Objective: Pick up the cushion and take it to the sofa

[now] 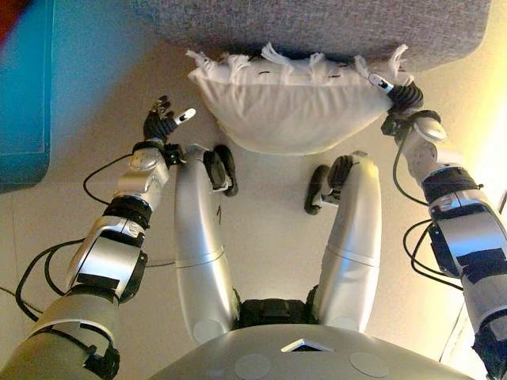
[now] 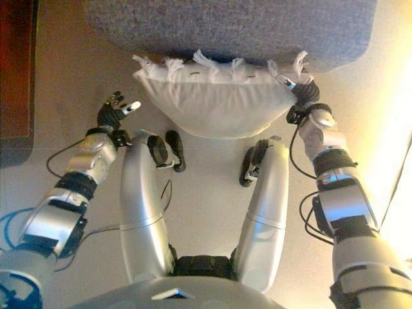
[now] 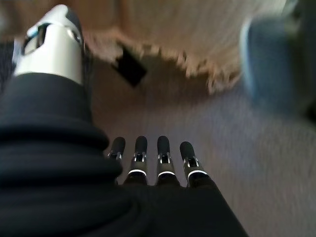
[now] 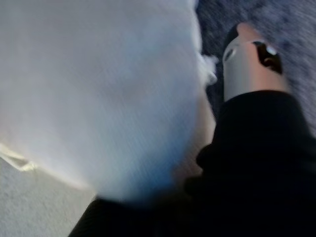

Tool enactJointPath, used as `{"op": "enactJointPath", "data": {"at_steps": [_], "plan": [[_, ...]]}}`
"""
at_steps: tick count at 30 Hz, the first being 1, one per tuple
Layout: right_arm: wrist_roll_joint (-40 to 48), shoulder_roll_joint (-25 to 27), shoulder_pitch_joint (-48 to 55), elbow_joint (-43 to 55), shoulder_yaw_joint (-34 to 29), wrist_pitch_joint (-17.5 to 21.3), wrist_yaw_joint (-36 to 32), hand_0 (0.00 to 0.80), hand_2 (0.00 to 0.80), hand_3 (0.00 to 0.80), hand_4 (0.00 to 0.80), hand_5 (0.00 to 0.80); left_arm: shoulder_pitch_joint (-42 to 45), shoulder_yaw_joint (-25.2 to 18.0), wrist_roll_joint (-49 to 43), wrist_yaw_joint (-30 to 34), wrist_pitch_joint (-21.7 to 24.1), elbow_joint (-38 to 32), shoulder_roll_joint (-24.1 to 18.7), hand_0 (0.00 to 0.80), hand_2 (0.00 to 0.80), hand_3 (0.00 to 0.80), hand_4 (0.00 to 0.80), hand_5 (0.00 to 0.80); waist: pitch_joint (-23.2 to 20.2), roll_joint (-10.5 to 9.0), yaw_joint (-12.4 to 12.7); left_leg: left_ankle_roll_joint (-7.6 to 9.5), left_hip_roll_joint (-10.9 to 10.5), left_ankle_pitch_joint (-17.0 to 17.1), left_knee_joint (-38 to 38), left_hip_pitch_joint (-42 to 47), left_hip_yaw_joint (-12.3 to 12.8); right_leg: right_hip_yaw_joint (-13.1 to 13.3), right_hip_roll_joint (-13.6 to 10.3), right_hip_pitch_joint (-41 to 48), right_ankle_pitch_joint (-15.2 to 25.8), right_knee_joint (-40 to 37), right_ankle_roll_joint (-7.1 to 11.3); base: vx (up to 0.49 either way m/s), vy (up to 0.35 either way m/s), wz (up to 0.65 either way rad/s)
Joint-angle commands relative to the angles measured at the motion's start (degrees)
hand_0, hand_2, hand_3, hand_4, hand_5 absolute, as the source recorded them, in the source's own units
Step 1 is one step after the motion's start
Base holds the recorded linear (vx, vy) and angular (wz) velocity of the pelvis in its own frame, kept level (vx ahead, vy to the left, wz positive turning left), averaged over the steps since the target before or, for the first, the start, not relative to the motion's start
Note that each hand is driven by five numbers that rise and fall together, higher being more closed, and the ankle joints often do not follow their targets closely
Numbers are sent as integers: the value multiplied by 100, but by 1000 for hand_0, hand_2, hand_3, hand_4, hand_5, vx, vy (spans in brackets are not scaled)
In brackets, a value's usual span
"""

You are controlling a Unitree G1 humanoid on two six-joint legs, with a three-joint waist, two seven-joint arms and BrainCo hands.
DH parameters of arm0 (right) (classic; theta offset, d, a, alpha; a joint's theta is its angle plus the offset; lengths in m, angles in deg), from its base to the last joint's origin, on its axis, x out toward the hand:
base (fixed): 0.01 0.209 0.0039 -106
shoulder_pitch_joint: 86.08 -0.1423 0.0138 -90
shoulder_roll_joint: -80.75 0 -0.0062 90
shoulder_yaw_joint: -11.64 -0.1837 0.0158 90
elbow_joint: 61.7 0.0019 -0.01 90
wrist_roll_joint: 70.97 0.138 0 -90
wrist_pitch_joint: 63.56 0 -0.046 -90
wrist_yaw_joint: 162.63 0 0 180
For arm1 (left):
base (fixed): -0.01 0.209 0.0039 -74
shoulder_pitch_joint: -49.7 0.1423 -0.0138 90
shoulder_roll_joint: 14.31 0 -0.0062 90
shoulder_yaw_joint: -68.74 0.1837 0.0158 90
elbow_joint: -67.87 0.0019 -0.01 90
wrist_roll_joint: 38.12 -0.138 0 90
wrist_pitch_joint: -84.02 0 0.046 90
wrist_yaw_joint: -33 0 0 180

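A white cushion (image 1: 289, 107) with a fringed edge lies against the front edge of the grey sofa (image 1: 317, 24), its fringe side against the sofa and its body on the floor toward me. My right hand (image 1: 400, 95) is at the cushion's right corner and touches it. In the right wrist view the cushion (image 4: 98, 89) fills the picture beside the thumb (image 4: 252, 64), and the rest of the hand is hidden behind the cloth. My left hand (image 1: 161, 123) is in the air left of the cushion, clear of it, open with straight fingers (image 3: 148, 163) and holding nothing.
A teal cabinet (image 1: 24, 79) stands at the left, close to my left arm. The sofa spans the far side of the view. Pale floor (image 1: 269, 206) lies below the cushion, and bright light falls along the right edge.
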Motion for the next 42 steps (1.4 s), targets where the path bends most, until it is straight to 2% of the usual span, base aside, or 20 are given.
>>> {"op": "enactJointPath", "data": {"at_steps": [1,7,17,18,19,20,27,29,35,39,42], "plan": [[-3,65,-355,85,250,-76,-430,0,0,0,0,0,-544,280,243,446,-229,-282,-57,0,0,0,0,0,-2,43,-52,-324,213,-502,-14,311,-315,219,-221,-33,1017,-834,160,0,0,0],[-407,42,-514,14,582,-370,-613,0,0,0,0,0,-1091,655,247,573,-592,-227,-64,0,0,0,0,0,-2,-13,-112,-319,255,-449,39,255,-330,254,-251,-71,1118,-851,182,-1,-3,-1],[-599,27,-561,-282,701,-434,-431,0,0,0,0,0,-1628,1163,142,921,-987,115,86,0,0,0,0,0,-2,-95,-196,-268,324,-396,133,119,-321,266,-240,-148,1252,-892,188,-3,-7,-2],[-597,9,-591,-282,722,-397,-403,0,0,0,0,0,-1715,1206,162,874,-991,150,86,467,467,467,467,467,-2,-102,-208,-268,328,-399,142,96,-319,274,-229,-166,1262,-898,192,0,0,0],[-671,-8,-620,-285,740,-383,-325,420,420,420,420,420,-1794,1230,251,909,-941,181,86,800,800,800,800,800,-2,-112,-221,-266,331,-398,151,67,-320,284,-218,-189,1276,-907,198,0,0,0],[-725,-24,-651,-294,769,-313,-328,800,800,800,800,800,-1866,1227,320,951,-899,199,116,800,800,800,800,800,-2,-121,-233,-260,337,-402,152,41,-317,287,-214,-212,1290,-928,199,0,0,0],[-803,-149,-614,-128,829,-251,-46,800,800,800,800,800,-1912,1182,283,969,-666,83,198,800,800,800,800,800,-2,-96,-263,-268,360,-337,-39,67,-254,255,-217,-153,1394,-1193,217,-15,0,-6],[-744,-156,-465,13,769,-226,88,800,800,800,800,800,-1857,1165,287,1001,-617,53,208,800,800,800,800,800,-2,-72,-295,-259,498,-292,-40,64,-127,239,-281,-134,1378,-1122,194,9,-55,-4],[-513,-187,-146,486,576,184,506,800,800,800,800,800,-1601,1076,281,915,-404,-316,211,800,800,800,800,800,-2,-35,-332,-343,540,-196,-34,107,-158,286,-240,-119,1395,-1015,213,-18,-26,4],[-289,-297,8,1044,380,566,647,800,800,800,800,800,-1396,853,126,828,-127,-622,206,800,800,800,800,800,-2,-88,-305,-510,527,-45,-663,593,-226,175,-109,379,1490,-1611,268,-95,-29,5],[-314,-408,238,1648,174,939,704,800,800,800,800,800,-1170,576,-24,719,267,-939,209,800,800,800,800,800,-2,-163,-295,-692,408,278,-1848,1426,-335,74,114,1170,1755,-2673,371,-120,9,-7]]}}
